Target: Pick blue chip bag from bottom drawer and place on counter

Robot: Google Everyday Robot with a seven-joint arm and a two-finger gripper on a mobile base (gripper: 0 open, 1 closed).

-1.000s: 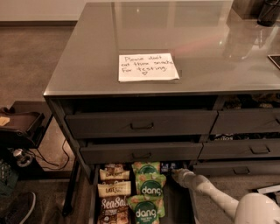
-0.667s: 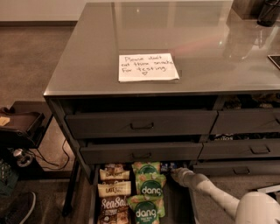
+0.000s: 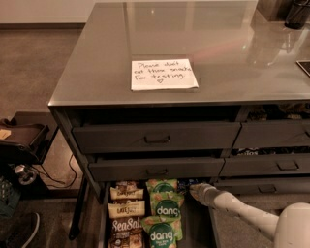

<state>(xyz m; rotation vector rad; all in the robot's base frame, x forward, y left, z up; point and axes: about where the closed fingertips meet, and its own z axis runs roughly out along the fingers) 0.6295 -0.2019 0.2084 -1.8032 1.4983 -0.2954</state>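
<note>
The robot's pale arm [image 3: 242, 213] reaches in from the near right corner and ends low in the open bottom drawer [image 3: 196, 230], with the hand [image 3: 196, 190] at the drawer's far end, just under the front of the drawer above [image 3: 156, 168]. Whether the hand is open or closed cannot be told from here. The blue chip bag [image 3: 185, 184] shows only as a small dark blue patch at that same far end, to the right of the green dang bags [image 3: 164, 209] and right at the tip of the hand. Whether the two touch cannot be made out. The green bags lie in a column down the middle of the drawer, and brown-and-cream SeaSalt bags [image 3: 127, 226] fill its left side. Above the stack, the top drawer [image 3: 156, 137] is shut. The glossy grey bench [image 3: 218, 43] carries a white handwritten note [image 3: 163, 74] near its near edge, and a dark cup [image 3: 296, 13] stands at its far right corner.
</note>
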